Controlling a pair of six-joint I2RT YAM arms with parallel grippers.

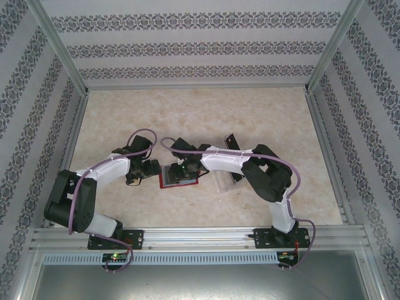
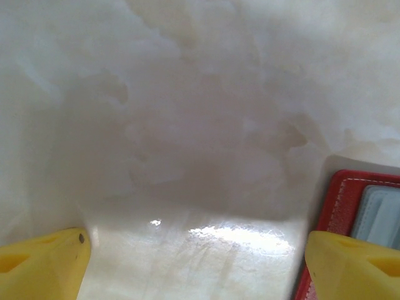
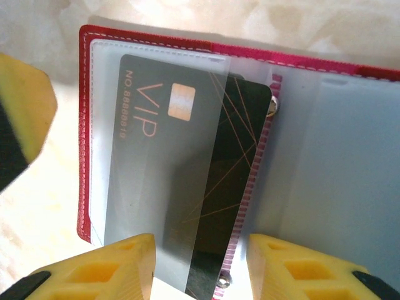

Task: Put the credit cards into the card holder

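- The credit card (image 3: 187, 162) is lying mid-frame, half under a clear pocket of the open card holder (image 3: 83, 137)
- My right claw (image 3: 201, 269) is flanking its lower end at bottom centre; whether it is pinching, I cannot tell
- My left claw (image 2: 197, 253) is gaping over the table (image 2: 187, 94), the card holder's red corner at lower right

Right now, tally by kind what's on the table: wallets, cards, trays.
Red leather-like folding wallet: 1
Black rectangular VIP card, partly under its clear sleeve: 1
Clear plastic tray: 1
Total: 3; the tray holds one dark item.
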